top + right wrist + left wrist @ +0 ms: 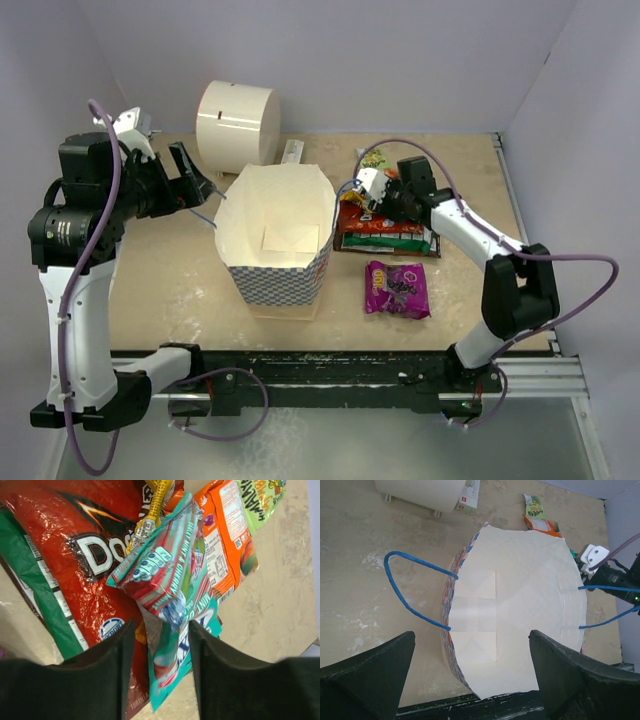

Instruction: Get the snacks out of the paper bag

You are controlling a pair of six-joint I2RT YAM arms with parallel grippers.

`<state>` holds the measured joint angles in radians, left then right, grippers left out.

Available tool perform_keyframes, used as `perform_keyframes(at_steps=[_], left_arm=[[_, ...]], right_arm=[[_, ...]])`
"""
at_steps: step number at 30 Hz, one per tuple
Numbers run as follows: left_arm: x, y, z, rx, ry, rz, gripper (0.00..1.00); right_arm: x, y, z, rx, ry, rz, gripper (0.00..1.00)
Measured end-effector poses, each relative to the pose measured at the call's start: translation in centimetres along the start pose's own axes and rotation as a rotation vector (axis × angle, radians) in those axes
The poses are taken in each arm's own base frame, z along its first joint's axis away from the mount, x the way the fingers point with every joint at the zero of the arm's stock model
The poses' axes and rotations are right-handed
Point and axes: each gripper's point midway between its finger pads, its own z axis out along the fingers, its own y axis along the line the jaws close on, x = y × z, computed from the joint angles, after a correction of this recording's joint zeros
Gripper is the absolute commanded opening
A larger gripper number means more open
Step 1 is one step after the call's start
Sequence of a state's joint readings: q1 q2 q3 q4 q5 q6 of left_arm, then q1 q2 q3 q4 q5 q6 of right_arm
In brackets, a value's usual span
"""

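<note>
Teal packet point(167, 587) within right claw point(160, 628)

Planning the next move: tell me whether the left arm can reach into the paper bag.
Probably yes: the paper bag stands open-mouthed, and the left arm's fingers hang spread beside its rim, only the blue cord handle near.

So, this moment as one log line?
paper bag: empty; snacks: out, beside it; left gripper: open; right gripper: open over teal packet

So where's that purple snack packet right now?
In the top view, the purple packet lies flat on the table, on the right side. It is just right of the paper bag and nearer the front edge than the pile of other packets.
</note>
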<state>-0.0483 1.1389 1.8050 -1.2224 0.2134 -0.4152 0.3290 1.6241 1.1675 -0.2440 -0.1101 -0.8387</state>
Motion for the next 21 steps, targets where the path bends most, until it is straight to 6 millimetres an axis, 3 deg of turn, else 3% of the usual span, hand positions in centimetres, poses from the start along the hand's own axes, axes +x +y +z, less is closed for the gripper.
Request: perform_keyframes(at_steps=[4, 6, 7, 8, 16, 19, 21], left_arm=[[-0.5, -0.9, -0.8, 0.027, -0.025, 0.054, 1.0], [-0.4, -1.3, -1.1, 0.042, -0.029, 0.08, 1.0], [-0.3, -1.4, -1.2, 0.047, -0.029, 0.092, 1.0], [-0.2, -1.6, -1.2, 0.053, -0.03, 0.104, 0.99], [-1.0, -3.6, -1.5, 0.135, -0.062, 0.21, 0.99], [-2.8, -4.7, -1.1, 0.172, -0.101, 0.232, 0.99], [-4.0, -5.5, -0.6, 0.195, -0.131, 0.238, 0.99]], right_arm=[[-1.3, -0.7, -2.5, 0.049, -0.041, 0.095, 0.68], [-2.6, -1.4, -4.9, 0.093, -0.09, 0.159, 0.83], [-3.2, -1.7, -6.0, 0.11, -0.116, 0.188, 0.97], [-3.9, -1.9, -7.3, 0.128, -0.151, 0.228, 1.0], [-6.6, -2.2, -15.6, 0.233, -0.332, 0.616, 1.0], [-6.6, -2.3, -19.0, 0.294, -0.385, 0.798, 1.0], [-7.3, -2.5, -22.5, 0.329, -0.468, 0.914, 1.0]])
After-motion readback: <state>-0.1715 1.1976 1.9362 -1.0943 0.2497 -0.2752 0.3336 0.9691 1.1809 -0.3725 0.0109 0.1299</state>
